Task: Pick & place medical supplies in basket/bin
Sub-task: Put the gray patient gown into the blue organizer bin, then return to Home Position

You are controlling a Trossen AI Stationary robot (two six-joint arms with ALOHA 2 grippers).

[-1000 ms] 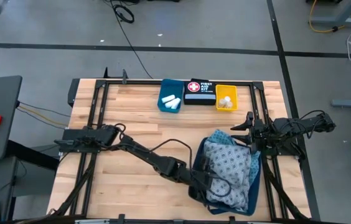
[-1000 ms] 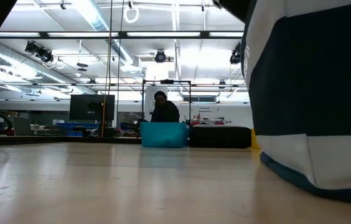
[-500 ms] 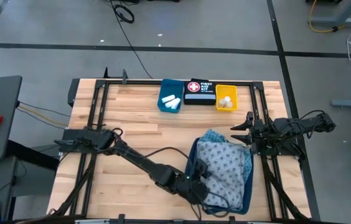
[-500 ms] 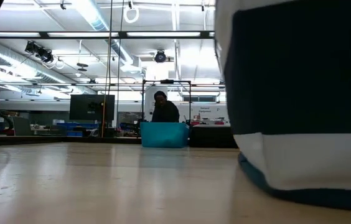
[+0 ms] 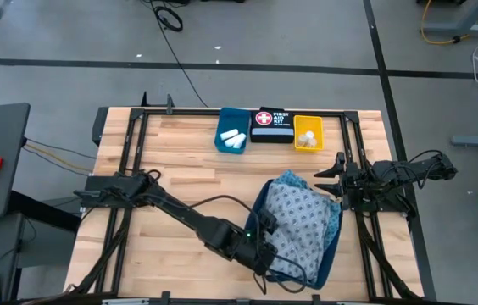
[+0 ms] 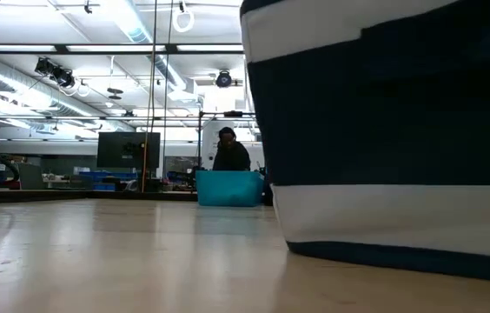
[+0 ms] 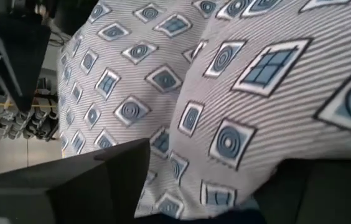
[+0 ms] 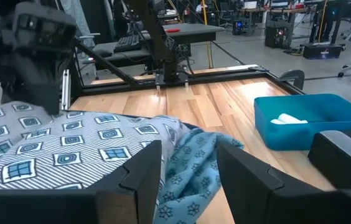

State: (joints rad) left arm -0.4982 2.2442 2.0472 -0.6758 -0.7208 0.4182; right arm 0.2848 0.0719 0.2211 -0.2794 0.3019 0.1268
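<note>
At table near-right | left gripper (image 5: 260,251) at near-left edge of dark basket (image 5: 330,258), jaw state cannot be told | whitish-blue cloth (image 5: 298,229) and teal cloth (image 5: 294,185) piled in basket | right gripper (image 5: 330,180) waits beside basket, jaws apart | rolls (image 5: 233,137) in far blue bin (image 5: 223,126), likely awaiting transfer.

The black box (image 5: 272,124) sits at the 12 o'clock edge of the bench (image 5: 180,161), between a blue bin (image 5: 233,130) and a yellow bin (image 5: 308,133). It has a red-and-white cross and the white words "FIRST AID KIT". A smaller line underneath is too tiny to read.
</note>
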